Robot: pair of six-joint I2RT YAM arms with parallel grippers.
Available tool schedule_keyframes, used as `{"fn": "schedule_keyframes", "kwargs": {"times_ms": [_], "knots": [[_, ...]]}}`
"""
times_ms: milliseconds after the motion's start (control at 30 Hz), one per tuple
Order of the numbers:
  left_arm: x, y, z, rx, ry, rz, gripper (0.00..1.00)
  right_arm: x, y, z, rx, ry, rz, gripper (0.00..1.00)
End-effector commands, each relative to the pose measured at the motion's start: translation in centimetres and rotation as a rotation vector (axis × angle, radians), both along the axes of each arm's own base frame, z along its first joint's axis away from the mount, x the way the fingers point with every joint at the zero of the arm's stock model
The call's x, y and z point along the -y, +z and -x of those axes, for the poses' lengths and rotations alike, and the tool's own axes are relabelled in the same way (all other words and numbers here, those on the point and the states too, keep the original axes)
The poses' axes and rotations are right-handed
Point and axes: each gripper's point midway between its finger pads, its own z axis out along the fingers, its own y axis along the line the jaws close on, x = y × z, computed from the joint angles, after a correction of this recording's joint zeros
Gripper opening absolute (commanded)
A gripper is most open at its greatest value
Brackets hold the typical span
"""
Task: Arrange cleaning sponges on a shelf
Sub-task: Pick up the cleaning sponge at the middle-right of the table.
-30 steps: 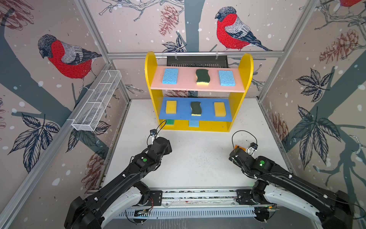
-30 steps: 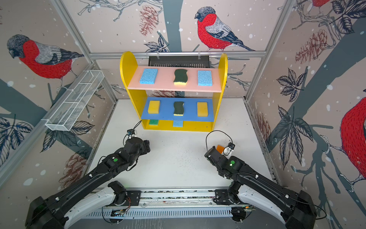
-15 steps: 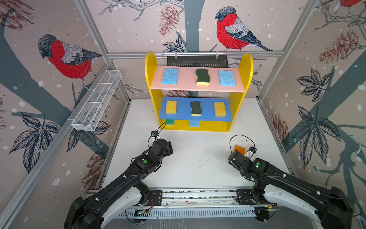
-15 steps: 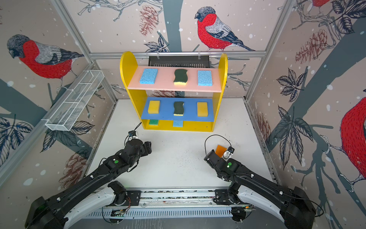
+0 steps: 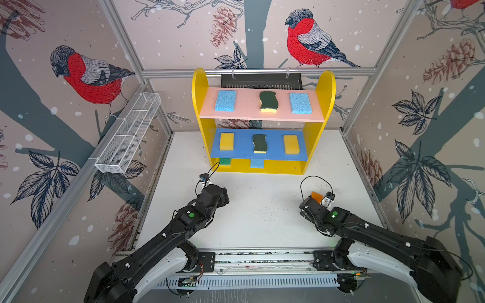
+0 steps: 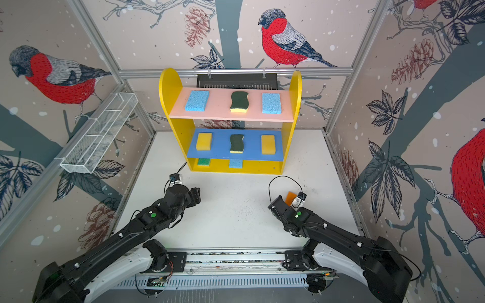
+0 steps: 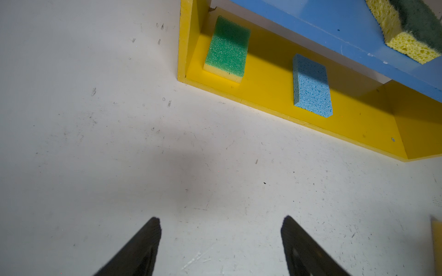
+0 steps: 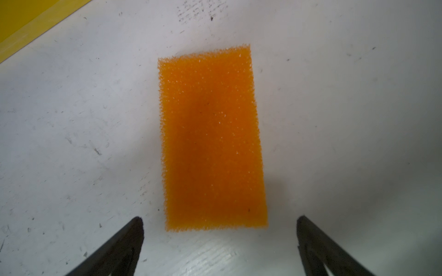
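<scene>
Loads of open white tabletop (image 5: 262, 217) mid-frame in both top views, between the two arms. The only loose thing on it is the orange sponge (image 8: 211, 141), lower right, and the right gripper (image 8: 220, 218) is spread wider than it. On the shelf (image 5: 326, 86), the right half of the bottom level is free; the green sponge (image 7: 226, 47) and blue sponge (image 7: 311, 86) fill its left and middle. The blue board (image 7: 334, 26) overhangs that slot. The wire basket (image 5: 128, 133) hugs the left wall, well apart.
</scene>
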Motion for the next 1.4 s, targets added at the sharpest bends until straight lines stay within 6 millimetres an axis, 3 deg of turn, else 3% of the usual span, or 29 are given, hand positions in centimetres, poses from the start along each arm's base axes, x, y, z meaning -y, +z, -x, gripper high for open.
{"fn": "schedule_keyframes", "kwargs": {"times_ms": [0,500,800,1200,1367], "knots": [[0.1,0.6,-0.5,0.03,0.015,0.021,0.8,-0.1,0.0,-0.4,0.014,0.015,0.006,1.0],[0.0,0.6,-0.5,0.033,0.034,0.032,0.8,-0.1,-1.5,-0.5,-0.045,0.05,0.057,0.95],[0.1,0.0,-0.3,0.022,0.037,0.051,0.8,0.1,-1.8,-0.8,-0.078,0.061,0.118,0.85],[0.1,-0.4,-0.2,0.013,0.039,0.059,0.8,0.4,-2.0,-1.2,-0.077,0.074,0.139,0.83],[0.1,-0.5,-0.1,0.009,0.041,0.063,0.8,0.3,-2.2,-1.3,-0.085,0.085,0.147,0.76]]}}
